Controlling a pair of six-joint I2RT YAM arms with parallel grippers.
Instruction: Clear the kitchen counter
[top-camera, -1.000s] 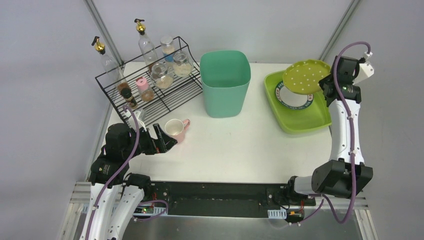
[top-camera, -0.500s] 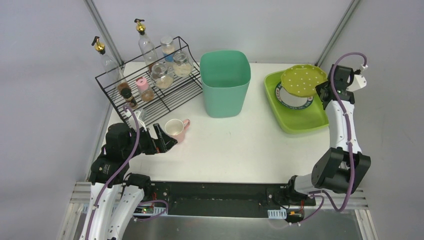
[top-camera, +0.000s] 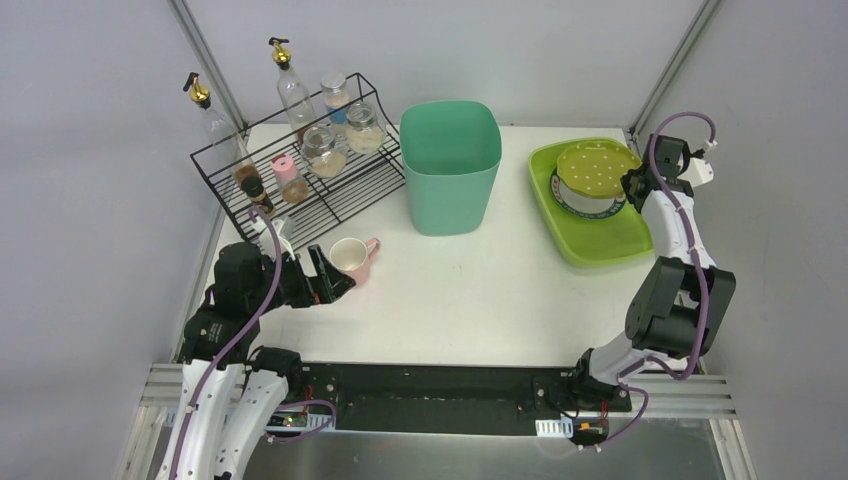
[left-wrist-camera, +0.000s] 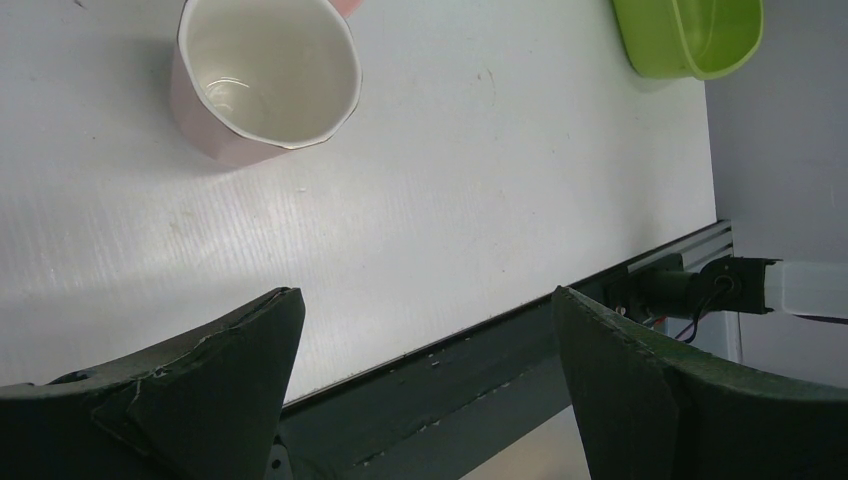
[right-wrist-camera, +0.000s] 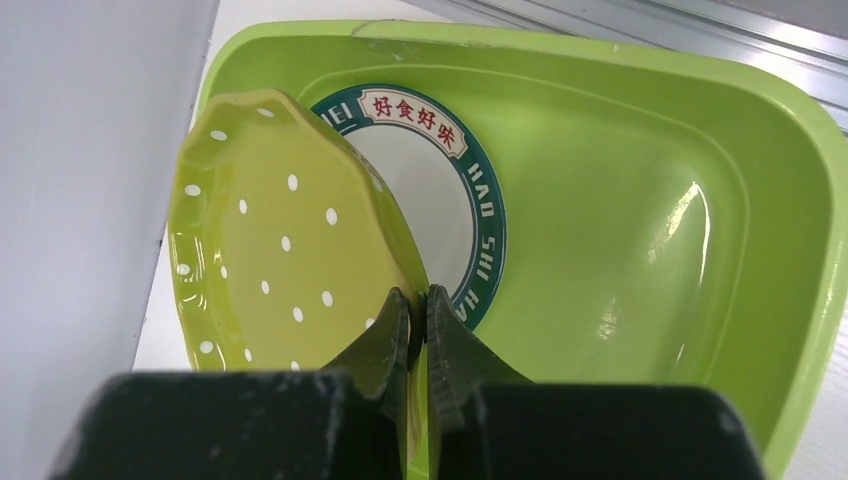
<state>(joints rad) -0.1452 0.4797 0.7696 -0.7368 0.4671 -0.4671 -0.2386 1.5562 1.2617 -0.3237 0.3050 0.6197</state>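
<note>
While the right jaws clamp the dotted plate (right-wrist-camera: 270, 270) over the lime tray (right-wrist-camera: 700, 250), the left jaws gape open near the pink cup (left-wrist-camera: 265, 80). Tray and cup rest on the white surface (top-camera: 480, 290).

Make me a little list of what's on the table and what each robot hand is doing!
left gripper: open, empty, well above the kitchen counter, close to the pink cup
pink cup: upright on the counter, nothing inside, untouched
right gripper: shut on the rim of the spotted green plate
spotted green plate: held over the white plate that lies in the green tray
teal bin: stands at the back of the counter, in the middle
wire rack: back left, holding jars and bottles
</note>
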